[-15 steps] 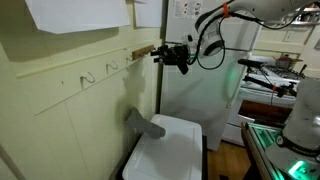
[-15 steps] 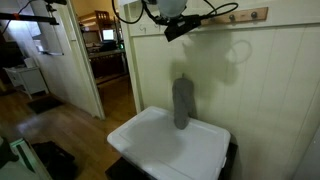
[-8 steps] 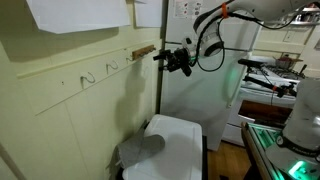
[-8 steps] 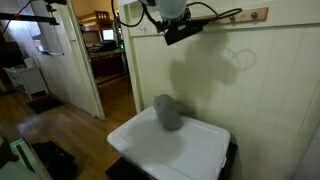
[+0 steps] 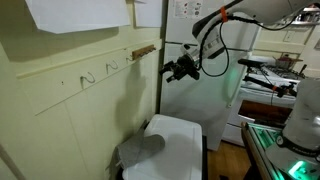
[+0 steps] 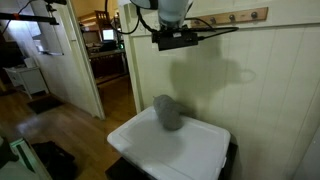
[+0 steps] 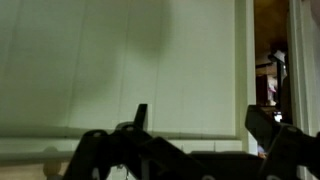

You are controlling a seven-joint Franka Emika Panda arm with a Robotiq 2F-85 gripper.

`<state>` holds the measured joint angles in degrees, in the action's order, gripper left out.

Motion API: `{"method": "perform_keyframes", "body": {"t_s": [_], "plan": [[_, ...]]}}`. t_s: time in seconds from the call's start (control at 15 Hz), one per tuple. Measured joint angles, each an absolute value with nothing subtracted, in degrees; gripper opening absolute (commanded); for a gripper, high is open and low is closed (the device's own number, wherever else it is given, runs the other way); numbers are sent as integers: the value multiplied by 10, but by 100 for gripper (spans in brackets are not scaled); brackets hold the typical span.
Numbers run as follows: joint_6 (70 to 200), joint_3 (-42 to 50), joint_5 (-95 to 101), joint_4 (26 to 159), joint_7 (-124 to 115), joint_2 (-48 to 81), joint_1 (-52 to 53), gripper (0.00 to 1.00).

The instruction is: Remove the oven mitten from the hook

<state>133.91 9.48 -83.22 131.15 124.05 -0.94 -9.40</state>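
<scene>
Our arm reaches out high above the white bin. Our gripper hangs there, jaws spread wide and empty.

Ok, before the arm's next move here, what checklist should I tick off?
1. Oven mitten off the hooks: ok, it lies on the white bin.
2. Gripper empty: ok, jaws apart in the wrist view, only wall behind them.
3. Gripper clear of the wall: ok, a gap shows in an exterior view.
4. Mitten settled securely: cannot tell, it sits near the bin's wall-side edge.
5. Hooks undamaged: ok, they look intact in an exterior view.
</scene>
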Motion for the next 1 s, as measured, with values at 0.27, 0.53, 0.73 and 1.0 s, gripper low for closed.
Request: {"method": "perform_keyframes", "body": {"t_s": [0.27,0.53,0.73,1.0], "plan": [[1419,95,-711,1335,1138,-12,-95,100],[1427,98,-526,1365,1030,-15,-101,100],[1423,104,-406,1369,958,-17,-103,100],[1412,109,-286,1368,876,-26,-105,100]]}}
